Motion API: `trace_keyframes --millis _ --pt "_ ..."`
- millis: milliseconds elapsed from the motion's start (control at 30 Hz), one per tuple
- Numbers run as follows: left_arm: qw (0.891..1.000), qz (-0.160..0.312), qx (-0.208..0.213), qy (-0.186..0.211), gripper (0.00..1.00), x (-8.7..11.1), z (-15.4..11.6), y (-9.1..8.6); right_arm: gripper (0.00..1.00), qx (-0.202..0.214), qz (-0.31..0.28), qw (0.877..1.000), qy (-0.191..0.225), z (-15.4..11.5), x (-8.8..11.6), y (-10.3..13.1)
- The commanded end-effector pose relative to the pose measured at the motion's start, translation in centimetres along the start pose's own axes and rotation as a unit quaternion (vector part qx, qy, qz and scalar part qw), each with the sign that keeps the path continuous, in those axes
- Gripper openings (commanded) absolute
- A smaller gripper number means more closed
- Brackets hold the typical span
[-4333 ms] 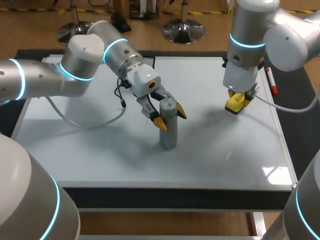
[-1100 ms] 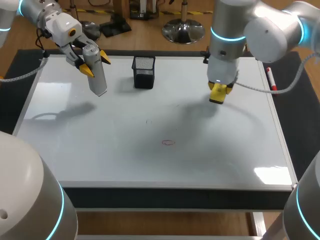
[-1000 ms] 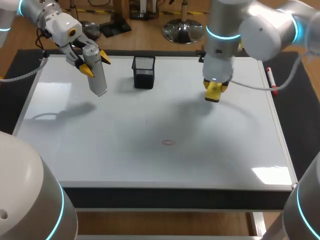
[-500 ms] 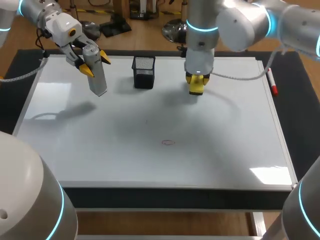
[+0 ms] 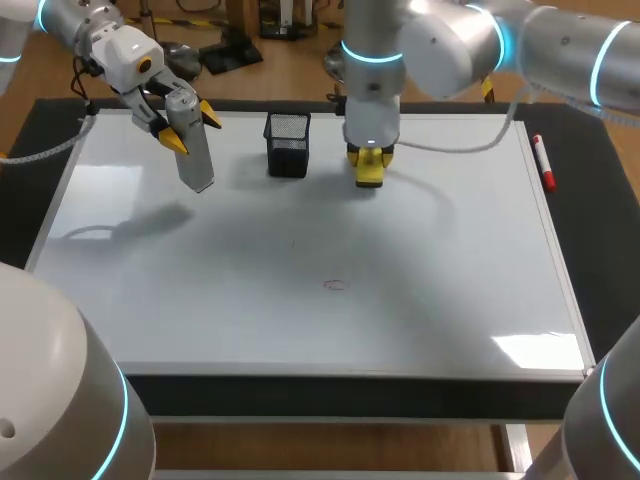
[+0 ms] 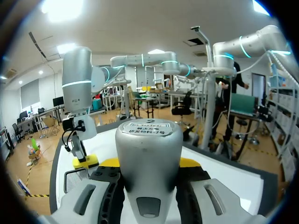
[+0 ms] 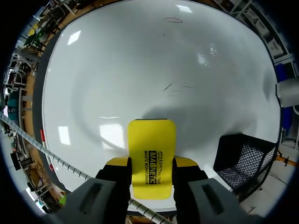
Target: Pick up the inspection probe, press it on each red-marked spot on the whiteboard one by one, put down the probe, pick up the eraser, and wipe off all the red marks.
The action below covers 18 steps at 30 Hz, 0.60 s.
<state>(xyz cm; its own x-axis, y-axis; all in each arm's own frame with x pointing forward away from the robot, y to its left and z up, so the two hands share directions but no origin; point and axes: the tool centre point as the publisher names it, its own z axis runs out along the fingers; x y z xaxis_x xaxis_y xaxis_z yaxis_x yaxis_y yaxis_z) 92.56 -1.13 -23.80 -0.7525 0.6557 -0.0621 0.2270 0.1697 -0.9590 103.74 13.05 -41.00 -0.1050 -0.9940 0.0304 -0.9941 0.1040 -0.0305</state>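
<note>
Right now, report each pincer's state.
Left pincer: closed, holding the inspection probe.
Right pincer: closed, holding the yellow eraser.

On whiteboard (image 5: 420, 300) rear: basket (image 5: 287, 145); probe (image 5: 190, 140) left of it, eraser (image 5: 369, 168) right.

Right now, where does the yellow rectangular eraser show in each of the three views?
Head view: yellow rectangular eraser just right of the black mesh basket.
Left wrist view: ahead, off to one side of the grey probe, by the basket.
Right wrist view: clamped in the right gripper, basket beside it.
Shared landmark: the basket.
</note>
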Motion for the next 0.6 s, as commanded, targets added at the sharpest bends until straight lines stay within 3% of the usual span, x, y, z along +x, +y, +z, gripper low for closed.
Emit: trace_keyframes --millis 33,600 --pt "1.000 0.001 0.001 0.003 0.00 -0.1 -0.2 0.0 0.00 -0.005 -0.009 1.000 0.011 0.6 -0.9 -0.7" --pt "1.000 0.001 0.001 0.003 0.00 -0.1 -0.2 0.0 0.00 -0.017 -0.042 0.999 -0.008 1.4 -1.5 -2.1"
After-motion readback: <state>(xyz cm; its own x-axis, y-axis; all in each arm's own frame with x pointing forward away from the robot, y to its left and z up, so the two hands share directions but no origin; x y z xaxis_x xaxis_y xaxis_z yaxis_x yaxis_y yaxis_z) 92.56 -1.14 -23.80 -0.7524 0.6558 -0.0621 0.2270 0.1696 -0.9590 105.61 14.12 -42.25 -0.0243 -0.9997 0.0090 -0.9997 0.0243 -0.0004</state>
